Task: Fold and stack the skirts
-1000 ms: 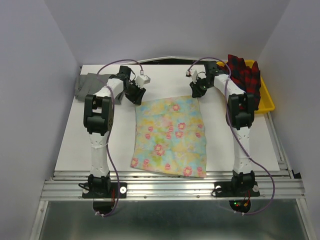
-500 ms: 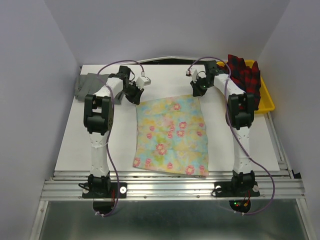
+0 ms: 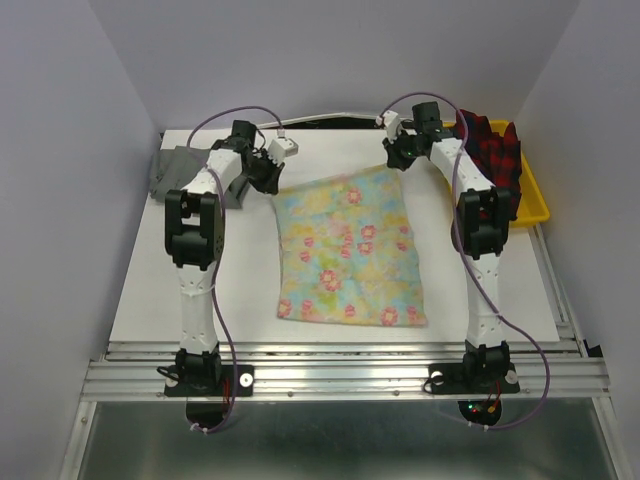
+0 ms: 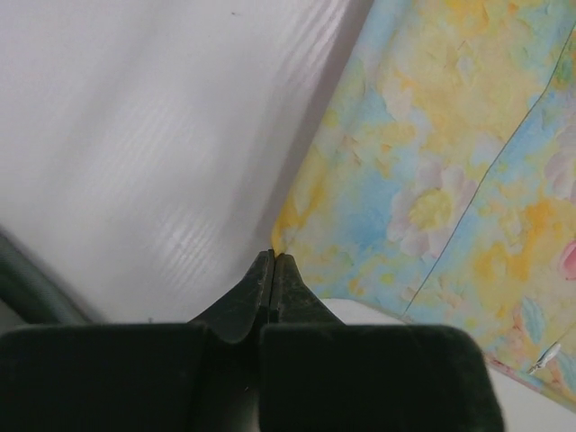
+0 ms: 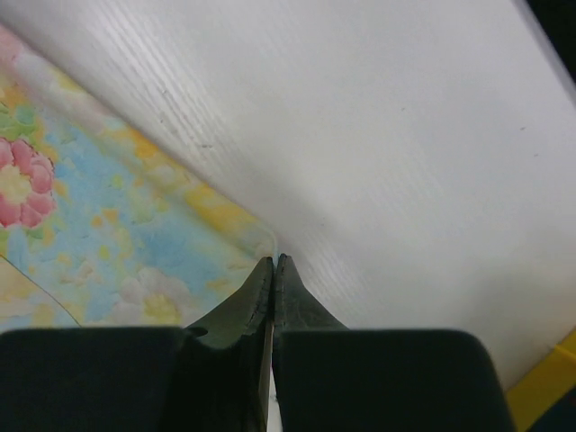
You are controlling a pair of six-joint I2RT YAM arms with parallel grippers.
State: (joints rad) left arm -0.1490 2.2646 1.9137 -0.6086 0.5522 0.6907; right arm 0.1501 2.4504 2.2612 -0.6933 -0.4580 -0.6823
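Left gripper (image 4: pixel 273 258) pinches a floral skirt (image 3: pixel 350 250) corner, cloth spreading to its right. Right gripper (image 5: pixel 274 261) pinches another corner, cloth to its left.

Walls: you face plain pale lilac walls (image 3: pixel 330 50) at the back and on both sides | Table: your white table (image 3: pixel 150 300) fills the middle, evenly lit, soft shadows | Near edge: aluminium rail (image 3: pixel 340 375) runs across | Below: dull metal sheet (image 3: pixel 340 440)

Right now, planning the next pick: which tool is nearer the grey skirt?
Left. The left tool sits close beside the grey skirt; the right tool is across the floral skirt.
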